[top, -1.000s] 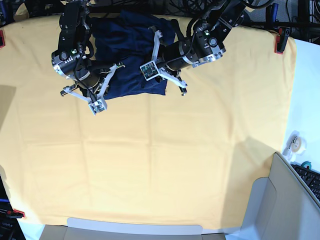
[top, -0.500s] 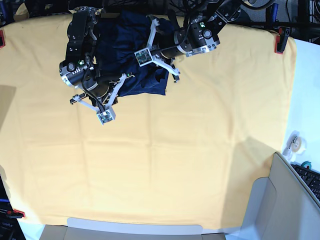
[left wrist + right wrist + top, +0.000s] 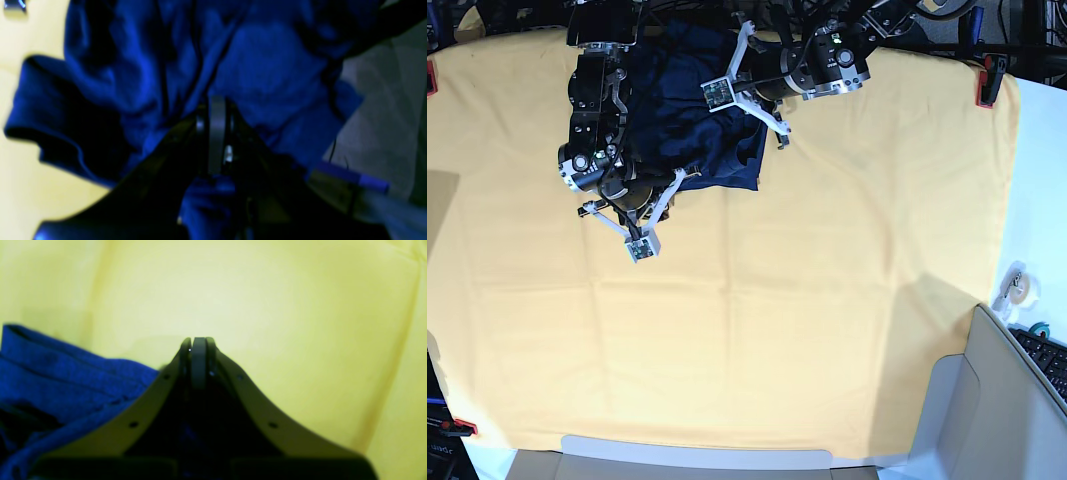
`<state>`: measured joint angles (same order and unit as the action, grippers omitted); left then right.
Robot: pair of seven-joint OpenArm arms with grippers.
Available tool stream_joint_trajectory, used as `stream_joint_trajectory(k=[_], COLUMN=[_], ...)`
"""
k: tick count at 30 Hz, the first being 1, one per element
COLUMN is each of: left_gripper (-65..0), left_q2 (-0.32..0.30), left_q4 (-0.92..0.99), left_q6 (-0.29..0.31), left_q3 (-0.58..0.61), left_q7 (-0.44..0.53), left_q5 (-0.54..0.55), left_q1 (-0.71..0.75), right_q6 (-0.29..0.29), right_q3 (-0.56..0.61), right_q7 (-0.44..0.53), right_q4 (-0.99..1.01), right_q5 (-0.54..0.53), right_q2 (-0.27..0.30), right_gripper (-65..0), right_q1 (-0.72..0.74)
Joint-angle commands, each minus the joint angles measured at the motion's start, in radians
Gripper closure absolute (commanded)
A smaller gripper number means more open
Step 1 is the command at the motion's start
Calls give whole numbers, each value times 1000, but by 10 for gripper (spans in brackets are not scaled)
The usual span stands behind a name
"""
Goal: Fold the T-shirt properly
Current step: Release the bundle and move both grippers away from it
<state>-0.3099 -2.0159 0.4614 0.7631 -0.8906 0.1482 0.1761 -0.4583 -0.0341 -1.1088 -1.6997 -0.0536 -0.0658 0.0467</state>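
A yellow-orange cloth (image 3: 827, 300) covers the table, red clamps (image 3: 985, 82) at its left and right edges. The T-shirt (image 3: 692, 120) lies bunched at the far edge (left of centre). The left gripper (image 3: 217, 133) hangs over it, jaws together; the right gripper (image 3: 199, 355), also closed, holds its edge.

Table under yellow-orange cloth (image 3: 777, 330); bunched T-shirt (image 3: 692, 110) lies at far edge.

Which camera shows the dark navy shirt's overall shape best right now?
The base view: it shows the whole bunched dark navy knit shirt on the yellow cloth, partly behind both arms. The left wrist view shows only blurred folds close up; the right wrist view catches just one edge at its left.
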Motion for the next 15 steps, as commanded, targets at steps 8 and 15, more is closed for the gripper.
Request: stream_joint_trajectory(k=[8, 15], left_gripper=[-3, -3], left_q2=[-33, -45], left_q4=[-18, -62], left_q6=[0, 3], left_q3=[72, 144], left_q7=[-100, -100], left_q5=[12, 15], left_q1=[-3, -5], right_q6=[17, 17], right_q3=[3, 3], right_q7=[32, 34], right_q4=[-17, -17], right_q5=[-10, -10], right_q2=[-1, -2], right_gripper=[0, 0], right_q1=[51, 57])
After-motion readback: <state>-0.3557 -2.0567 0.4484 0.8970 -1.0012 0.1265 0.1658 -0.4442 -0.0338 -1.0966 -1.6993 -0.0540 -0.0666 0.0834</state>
